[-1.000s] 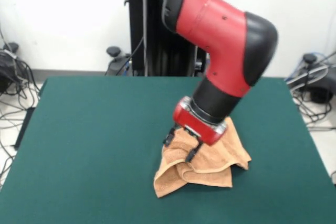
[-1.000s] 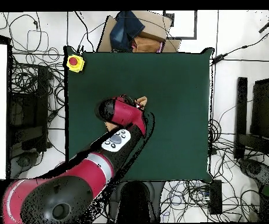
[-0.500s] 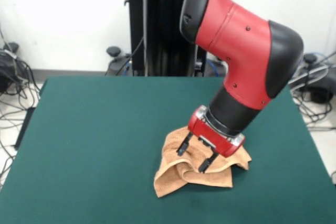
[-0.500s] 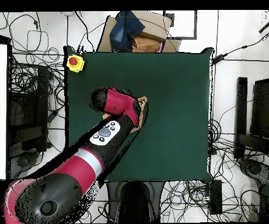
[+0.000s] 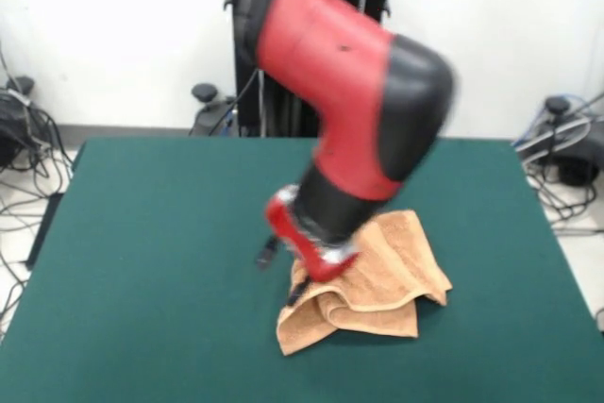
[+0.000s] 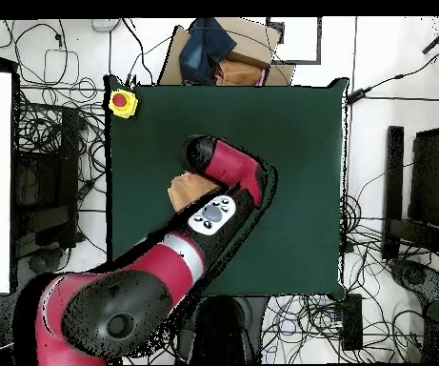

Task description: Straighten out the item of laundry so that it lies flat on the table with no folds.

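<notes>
Swung since the earlier frame, the arm [image 5: 349, 110] now hangs over the towel's left side in the front view. Green surface [image 5: 151, 233] carries a crumpled orange-tan towel [image 5: 396, 271], still folded, toward one long edge. Tool [image 5: 280, 276] blurred at the towel's edge, can't tell its state. Red button [image 6: 120, 100] at one corner. No legible label.

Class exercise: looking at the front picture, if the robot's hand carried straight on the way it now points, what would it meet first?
Probably the towel: the hand points down and toward the picture's left at its crumpled left edge, or the green table just beside it. Motion blur leaves the exact line unclear.
</notes>
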`<state>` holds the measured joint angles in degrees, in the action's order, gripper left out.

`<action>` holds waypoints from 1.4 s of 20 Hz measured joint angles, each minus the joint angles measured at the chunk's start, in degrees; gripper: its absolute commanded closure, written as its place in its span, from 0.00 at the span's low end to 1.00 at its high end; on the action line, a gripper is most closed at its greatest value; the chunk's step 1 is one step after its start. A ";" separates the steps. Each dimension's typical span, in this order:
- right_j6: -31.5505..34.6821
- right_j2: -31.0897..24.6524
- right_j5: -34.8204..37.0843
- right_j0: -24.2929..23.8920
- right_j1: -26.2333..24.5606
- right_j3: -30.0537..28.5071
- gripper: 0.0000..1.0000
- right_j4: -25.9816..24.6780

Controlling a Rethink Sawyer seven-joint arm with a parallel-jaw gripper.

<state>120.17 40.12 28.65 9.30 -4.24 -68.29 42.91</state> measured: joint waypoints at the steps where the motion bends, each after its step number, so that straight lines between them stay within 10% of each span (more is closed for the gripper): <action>1: 0.66 0.01 0.00 -1.10 0.05 -0.06 0.00 0.48; 14: 13.64 4.38 10.75 -15.86 -3.09 3.77 0.00 2.14; 28: 15.08 5.59 12.06 -14.88 -3.98 5.59 0.00 2.07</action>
<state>135.25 45.71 40.70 -5.58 -8.22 -62.70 44.98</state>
